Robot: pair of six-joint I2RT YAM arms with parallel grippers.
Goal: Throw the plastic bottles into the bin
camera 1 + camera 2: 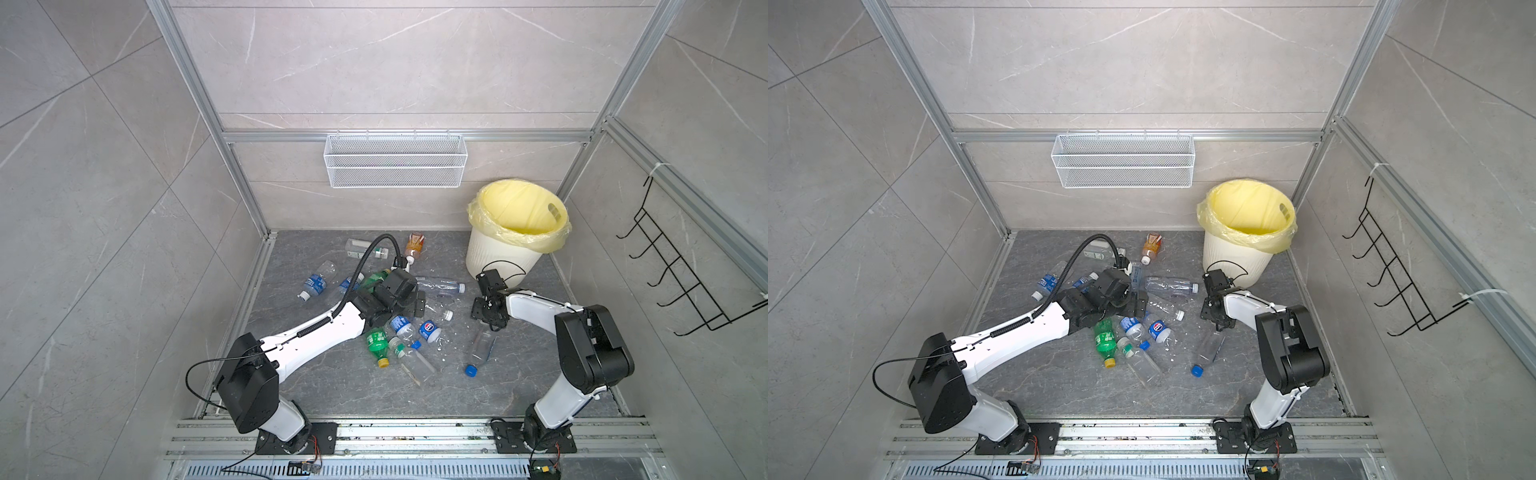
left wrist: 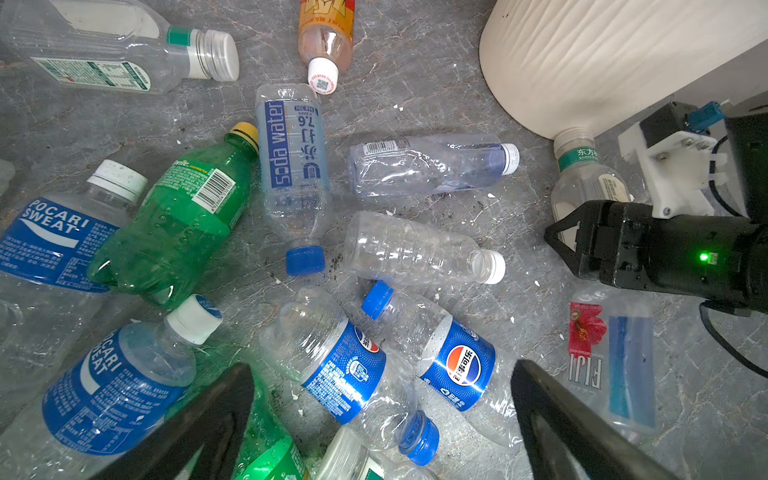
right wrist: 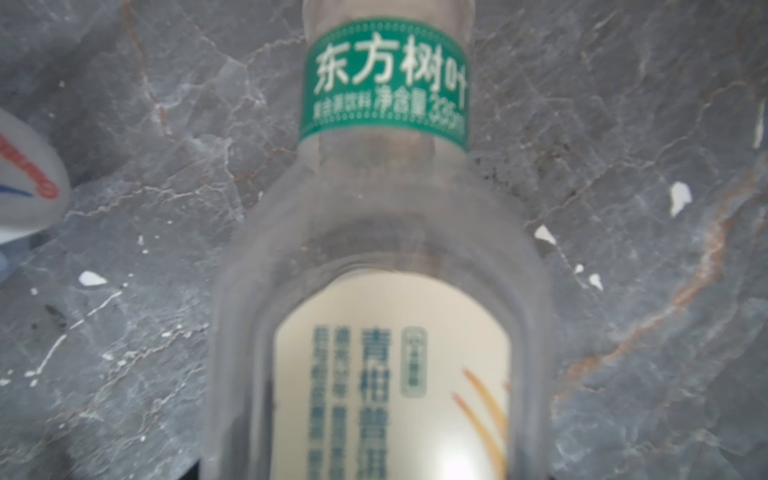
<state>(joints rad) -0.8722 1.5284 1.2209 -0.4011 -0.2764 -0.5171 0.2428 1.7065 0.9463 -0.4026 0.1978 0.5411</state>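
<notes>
Several plastic bottles lie scattered on the grey floor: a green one [image 1: 377,343], a Pepsi one [image 1: 430,330], an orange-labelled one [image 1: 414,245] and a blue-capped one [image 1: 482,349]. The cream ribbed bin [image 1: 505,257] with its yellow bag stands at the back right. My left gripper [image 2: 382,424] hangs open over the pile, above the Pepsi bottles [image 2: 457,365]. My right gripper [image 1: 486,313] points down beside the bin. Its jaws straddle a clear bottle with a green neck band [image 3: 386,291] that lies on the floor. That bottle hides the jaws, so contact is unclear.
A white wire basket [image 1: 395,160] hangs on the back wall and a black wire rack [image 1: 681,266] on the right wall. Aluminium frame posts edge the floor, and the arms' base rail [image 1: 415,436] runs along the front. White flecks dot the floor.
</notes>
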